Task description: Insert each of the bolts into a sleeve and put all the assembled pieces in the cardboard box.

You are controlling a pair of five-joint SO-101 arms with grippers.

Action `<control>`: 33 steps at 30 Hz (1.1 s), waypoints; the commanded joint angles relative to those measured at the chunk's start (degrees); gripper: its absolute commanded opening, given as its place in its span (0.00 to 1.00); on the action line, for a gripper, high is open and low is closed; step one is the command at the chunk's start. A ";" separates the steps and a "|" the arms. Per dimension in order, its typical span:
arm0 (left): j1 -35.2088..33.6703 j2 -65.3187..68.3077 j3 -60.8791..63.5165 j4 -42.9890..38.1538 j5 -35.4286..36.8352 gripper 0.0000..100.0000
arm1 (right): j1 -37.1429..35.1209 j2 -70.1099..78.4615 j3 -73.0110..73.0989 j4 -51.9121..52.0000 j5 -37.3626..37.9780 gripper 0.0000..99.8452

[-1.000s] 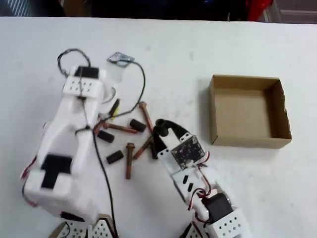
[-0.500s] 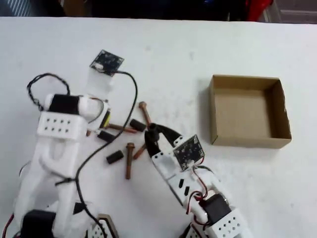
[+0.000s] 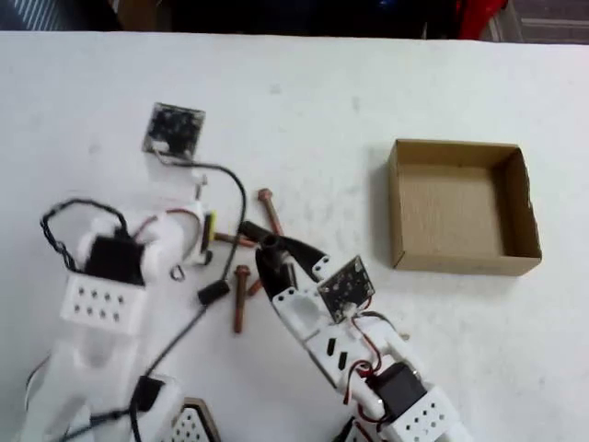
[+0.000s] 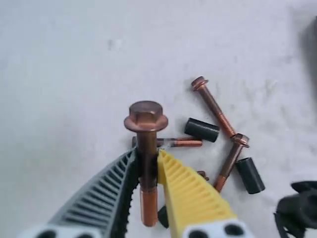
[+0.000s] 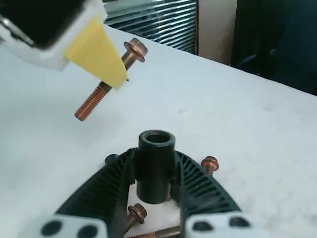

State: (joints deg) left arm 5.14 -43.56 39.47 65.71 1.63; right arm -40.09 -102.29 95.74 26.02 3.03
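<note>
Loose bolts [image 3: 239, 299], sleeves [image 3: 213, 293] across table [image 3: 350, 101] centre

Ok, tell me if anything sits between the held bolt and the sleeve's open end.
Nothing visible does. The bolt in the left jaws hangs tilted in open air, apart from the sleeve, which the right jaws hold upright with its bore open and unblocked.

White table [image 3: 368, 83], slatted blinds [image 5: 148, 20] behind

White table [image 3: 368, 83]: scattered bolts [image 3: 240, 296], sleeves [image 3: 213, 294]; cardboard box [image 3: 456, 210] apart.
</note>
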 commanded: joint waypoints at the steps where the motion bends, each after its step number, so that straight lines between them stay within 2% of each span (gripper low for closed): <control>1: 7.08 -9.19 2.29 -5.36 0.97 0.02 | -0.22 -0.84 1.05 -4.09 -0.35 0.02; 16: 10.68 -28.97 14.59 -25.85 1.14 0.02 | -0.22 -0.66 1.05 -4.09 -0.44 0.02; 20: 15.08 -32.92 19.69 -31.74 1.14 0.02 | -0.22 -0.66 1.05 -4.00 -5.36 0.02; 25: 15.69 -36.09 23.47 -36.22 1.32 0.02 | 2.42 -0.84 1.05 -4.18 -5.89 0.02; 33: 15.78 -37.85 24.53 -38.24 14.24 0.02 | 3.30 -0.84 1.05 -4.18 -5.89 0.02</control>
State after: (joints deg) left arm 19.82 -79.78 64.35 29.76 10.95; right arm -37.63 -102.29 96.35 23.30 -2.24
